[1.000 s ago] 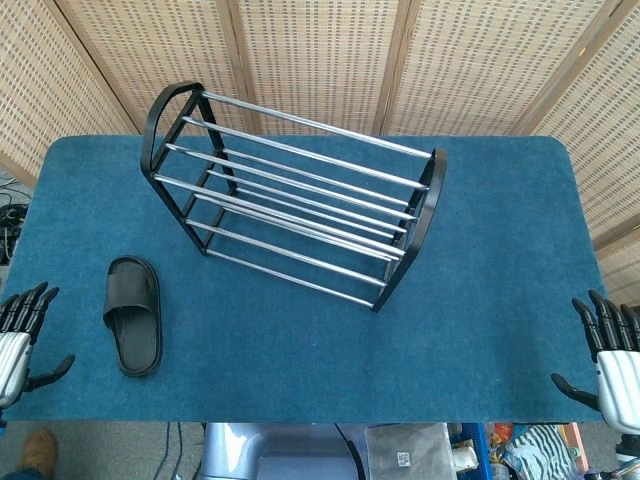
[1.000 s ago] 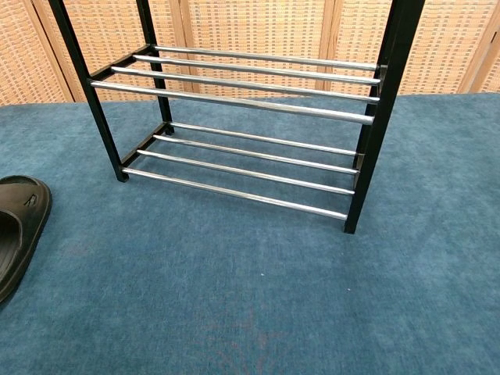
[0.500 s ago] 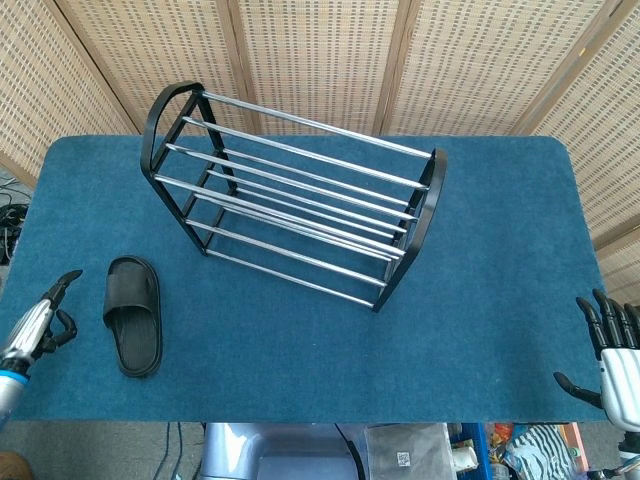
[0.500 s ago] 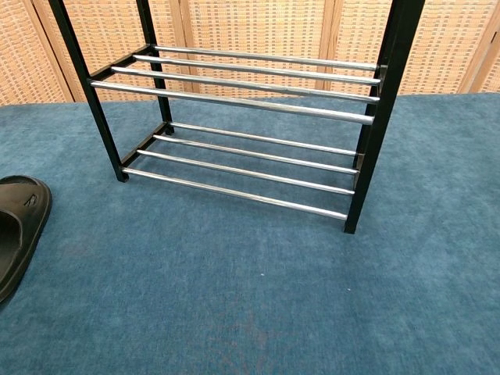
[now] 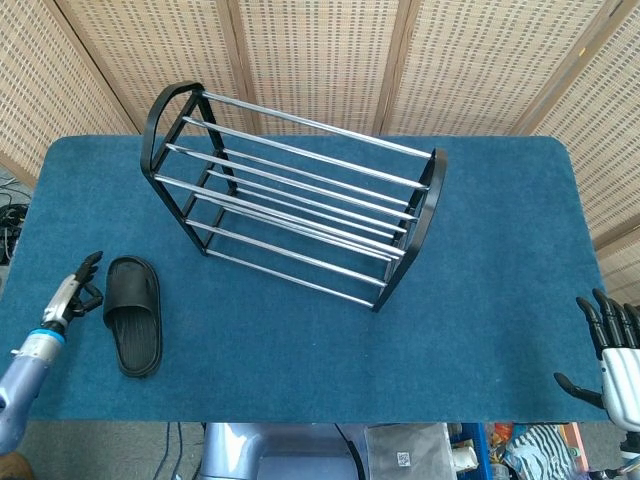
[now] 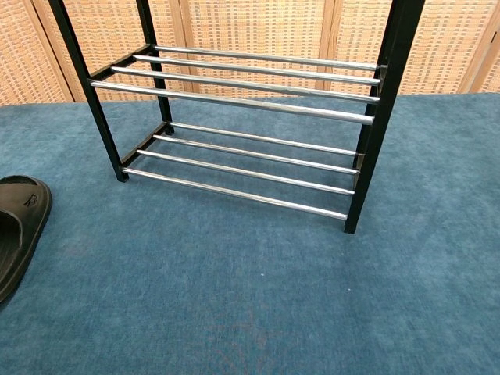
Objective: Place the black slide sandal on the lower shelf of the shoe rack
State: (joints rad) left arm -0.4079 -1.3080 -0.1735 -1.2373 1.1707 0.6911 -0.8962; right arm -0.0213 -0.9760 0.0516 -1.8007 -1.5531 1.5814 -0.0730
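The black slide sandal lies flat on the blue table at the front left, its toe end away from me; the chest view shows only its edge at the far left. The black-and-chrome shoe rack stands in the middle of the table, and its lower shelf has nothing on it. My left hand hovers just left of the sandal, fingers apart, holding nothing. My right hand is at the table's front right corner, fingers spread and holding nothing.
The blue felt table stretches wide to the right of the rack. Woven bamboo screens stand behind the table. Clutter lies on the floor below the front edge.
My left hand has moved down and rightward from the table's front left corner to just beside the sandal. The right hand, the sandal and the rack have stayed put.
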